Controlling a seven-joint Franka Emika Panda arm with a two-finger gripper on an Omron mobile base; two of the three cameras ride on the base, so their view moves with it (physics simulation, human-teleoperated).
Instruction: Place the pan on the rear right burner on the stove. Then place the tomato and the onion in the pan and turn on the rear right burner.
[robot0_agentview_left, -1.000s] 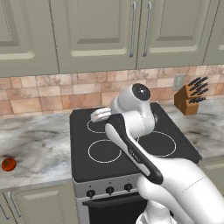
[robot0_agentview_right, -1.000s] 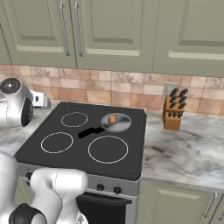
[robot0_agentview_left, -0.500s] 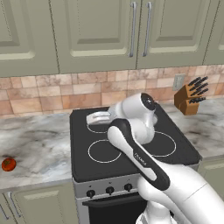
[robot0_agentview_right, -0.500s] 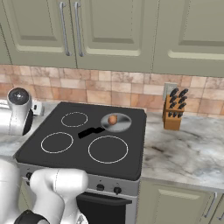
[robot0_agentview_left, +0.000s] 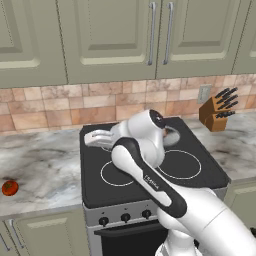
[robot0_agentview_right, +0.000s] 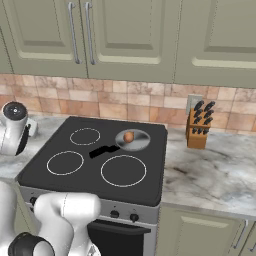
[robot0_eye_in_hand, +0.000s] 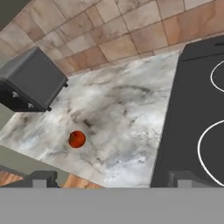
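Fingertips (robot0_eye_in_hand: 39, 178) stand spread wide and empty on our gripper (robot0_agentview_left: 95, 140), which over the last second has swung leftward from above the rear of the stove (robot0_agentview_right: 150, 180) to its left edge. We see the pan (robot0_agentview_right: 134, 140) seated on the rear right burner with the onion (robot0_agentview_right: 129, 136) inside it. Our hand camera now frames the tomato (robot0_eye_in_hand: 77, 139) alone on the marble counter (robot0_eye_in_hand: 127, 118), near a dark toaster (robot0_eye_in_hand: 30, 81), so we judge the tomato pickup to be next and the burner knob untouched.
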